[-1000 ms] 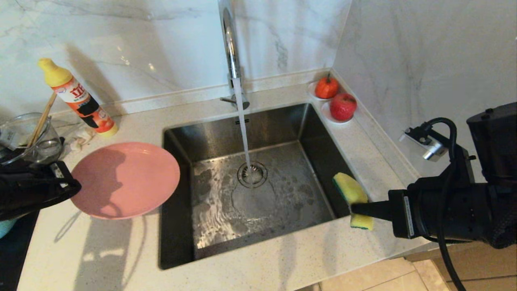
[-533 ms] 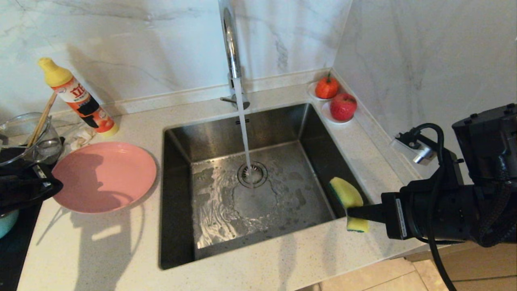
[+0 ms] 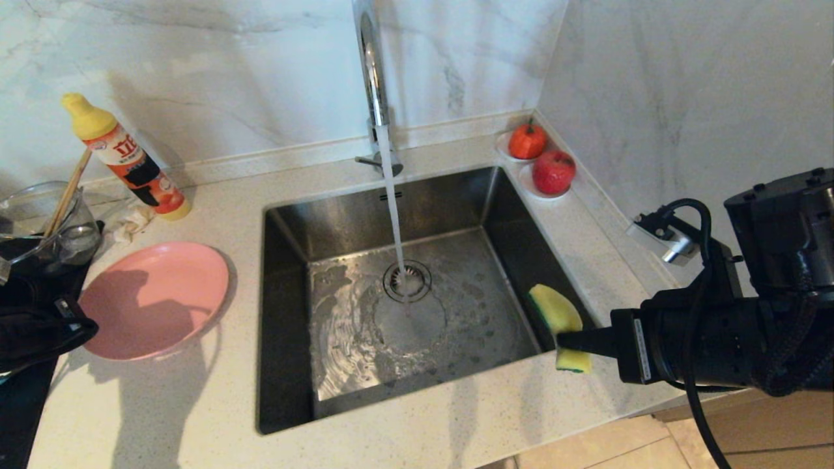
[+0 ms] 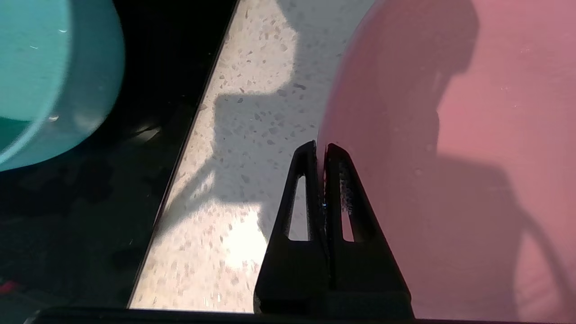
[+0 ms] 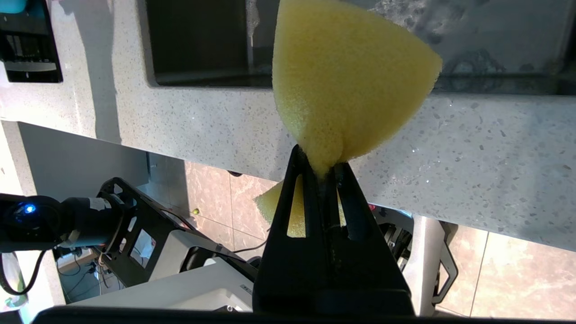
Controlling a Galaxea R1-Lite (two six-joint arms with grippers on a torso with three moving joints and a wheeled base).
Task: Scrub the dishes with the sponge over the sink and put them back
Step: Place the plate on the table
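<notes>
The pink plate (image 3: 163,293) (image 4: 472,157) lies low over the counter, left of the sink (image 3: 365,215). My left gripper (image 3: 81,326) (image 4: 320,148) is shut on its near-left rim. Whether the plate rests on the counter I cannot tell. In the left wrist view the teal bowl (image 4: 40,67) sits on the black hob beside the plate. The yellow sponge (image 3: 560,319) (image 5: 351,76) is pinched and folded in my shut right gripper (image 3: 567,340) (image 5: 321,166), at the sink's front right corner. Water runs from the tap (image 3: 371,65) onto the drain (image 3: 407,281).
A detergent bottle (image 3: 127,159) and a glass bowl (image 3: 45,221) holding chopsticks stand at the back left. Two red fruits (image 3: 528,142) (image 3: 554,171) sit at the sink's back right corner. The black hob (image 3: 26,404) fills the left edge. Marble walls close the back and right.
My left gripper has carried the pink plate leftward and lower, from the sink's left edge over the counter. The right gripper with the sponge has barely shifted.
</notes>
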